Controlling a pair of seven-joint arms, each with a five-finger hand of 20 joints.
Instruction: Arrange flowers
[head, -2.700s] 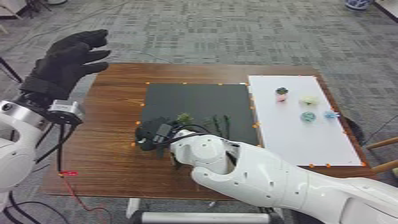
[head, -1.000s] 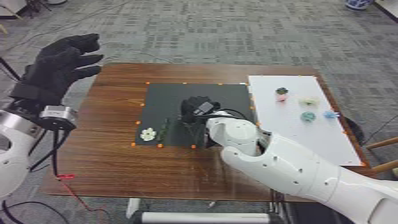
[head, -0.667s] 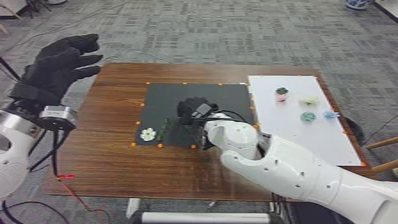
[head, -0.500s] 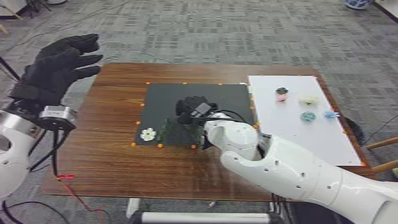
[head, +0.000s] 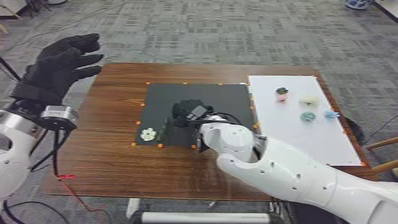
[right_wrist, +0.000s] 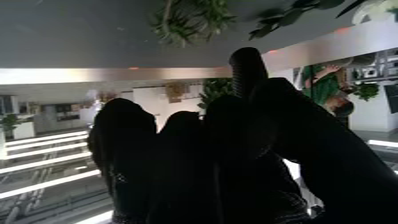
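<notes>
White flower (head: 147, 134) lies on the black mat (head: 164, 100). Left hand (head: 55, 67) gapes, empty. Right hand's (head: 187, 109) grip I cannot tell.

The robot's rounded white left arm (head: 15, 160), with a silvery wrist block (head: 59, 112) and black cables (head: 57, 157), ends in a black-fabric-gloved left hand (head: 55, 67), its rounded white right arm (head: 298, 179) in a black-gloved right hand (head: 187, 108).

Head view: mat (head: 164, 97) on worktop (head: 107, 170); board (head: 311, 147) just right of mat. Flower (head: 147, 134) on mat's near left corner, sprig (head: 163, 132) just right of it. Blooms (head: 308, 116) on board's far half: one at left; two in the middle, one behind the other; one farther right.
</notes>
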